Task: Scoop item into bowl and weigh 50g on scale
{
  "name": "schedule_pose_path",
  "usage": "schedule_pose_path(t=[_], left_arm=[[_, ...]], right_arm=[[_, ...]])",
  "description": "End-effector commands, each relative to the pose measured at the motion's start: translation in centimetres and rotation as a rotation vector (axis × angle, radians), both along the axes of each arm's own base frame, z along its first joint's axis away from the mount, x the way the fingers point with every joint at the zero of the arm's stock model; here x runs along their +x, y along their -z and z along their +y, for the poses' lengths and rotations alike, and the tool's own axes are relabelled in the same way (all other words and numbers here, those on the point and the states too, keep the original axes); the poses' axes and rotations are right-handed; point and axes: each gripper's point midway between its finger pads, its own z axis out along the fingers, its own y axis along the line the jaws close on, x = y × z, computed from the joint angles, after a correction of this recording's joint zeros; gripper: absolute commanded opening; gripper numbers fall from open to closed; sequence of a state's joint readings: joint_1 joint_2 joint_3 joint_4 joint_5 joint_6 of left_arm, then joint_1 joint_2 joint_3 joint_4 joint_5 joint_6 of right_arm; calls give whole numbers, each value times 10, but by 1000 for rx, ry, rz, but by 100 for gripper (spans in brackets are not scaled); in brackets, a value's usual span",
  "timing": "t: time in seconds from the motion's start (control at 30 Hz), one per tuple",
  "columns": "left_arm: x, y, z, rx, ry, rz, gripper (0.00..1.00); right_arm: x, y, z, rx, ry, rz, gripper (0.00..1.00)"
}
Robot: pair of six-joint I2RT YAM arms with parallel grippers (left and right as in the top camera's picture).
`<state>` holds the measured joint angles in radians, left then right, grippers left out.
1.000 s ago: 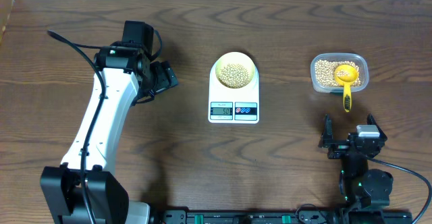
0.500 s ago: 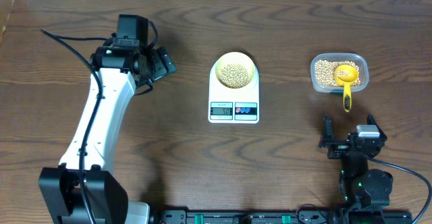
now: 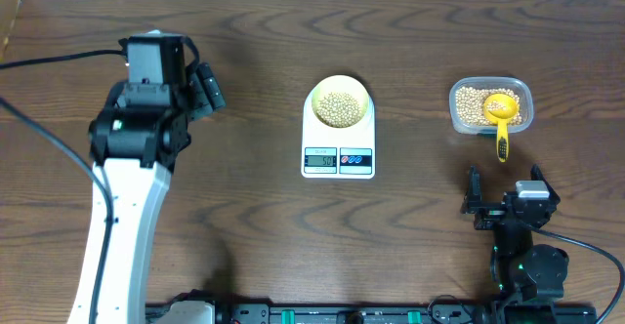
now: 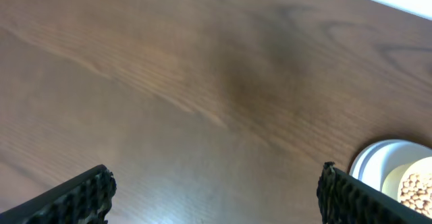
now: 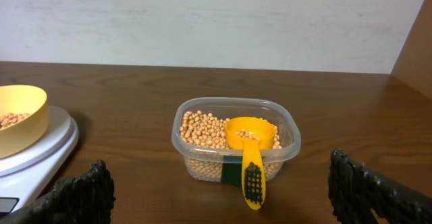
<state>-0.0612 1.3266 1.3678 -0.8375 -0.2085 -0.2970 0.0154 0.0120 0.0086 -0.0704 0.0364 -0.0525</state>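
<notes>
The pale yellow bowl (image 3: 317, 94) stands on the white scale (image 3: 338, 141) at the table's middle. It holds a heap of tan beans (image 3: 339, 107). My left gripper (image 3: 207, 88) is open and empty, well to the left of the scale. In the left wrist view its jaws (image 4: 216, 190) are wide apart over bare wood, with the scale (image 4: 366, 158) and the bowl's beans (image 4: 418, 189) at the right edge. My right gripper (image 3: 505, 192) is open and empty near the front right. In the right wrist view (image 5: 219, 191) it faces the tub, with the bowl (image 5: 30, 119) and the scale (image 5: 50, 150) at the left.
A clear plastic tub (image 3: 455, 109) of beans stands at the back right. A bright yellow scoop (image 3: 501, 119) rests in it with its handle over the front rim. Both show in the right wrist view, tub (image 5: 185, 119) and scoop (image 5: 252, 153). A pale wall runs along the table's far edge.
My left arm has swung left and away from the scale, its gripper still open. The right arm, bowl, scale and tub have not moved.
</notes>
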Motion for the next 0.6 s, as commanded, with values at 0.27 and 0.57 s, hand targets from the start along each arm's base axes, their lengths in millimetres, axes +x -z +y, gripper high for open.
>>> schedule_pose_path(t=[0.27, 0.57], left_arm=[[-38, -31, 5, 154, 152, -118, 98], [-73, -33, 16, 159, 122, -293, 98]], right_arm=[[0, 1, 2, -8, -11, 0, 99], [0, 1, 2, -8, -11, 0, 99]])
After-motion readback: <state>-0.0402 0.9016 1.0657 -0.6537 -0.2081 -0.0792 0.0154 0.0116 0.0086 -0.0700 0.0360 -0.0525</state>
